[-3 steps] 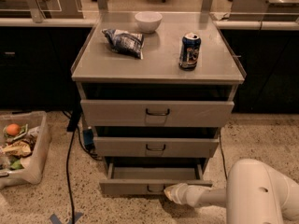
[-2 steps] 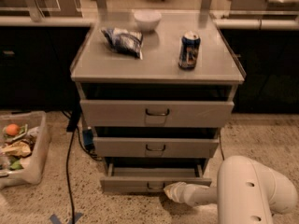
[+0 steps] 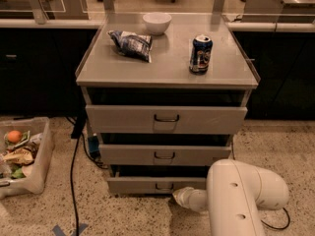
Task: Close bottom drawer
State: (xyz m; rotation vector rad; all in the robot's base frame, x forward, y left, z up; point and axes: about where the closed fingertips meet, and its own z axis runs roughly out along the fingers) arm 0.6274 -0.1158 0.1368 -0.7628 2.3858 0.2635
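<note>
The bottom drawer is the lowest of three grey drawers in a metal cabinet. Its narrow front carries a small dark wire handle and stands only slightly out from the cabinet body. My gripper is low at the floor, right against the right part of that drawer's front, just below and right of the handle. The white arm reaches in from the lower right and hides the drawer's right end.
The middle drawer and top drawer sit above. On the cabinet top are a white bowl, a chip bag and a blue can. A bin of food items and a black cable lie on the floor at left.
The bottom drawer's front has gone back toward the cabinet and sticks out less. My arm has swung left and fills more of the lower right.
</note>
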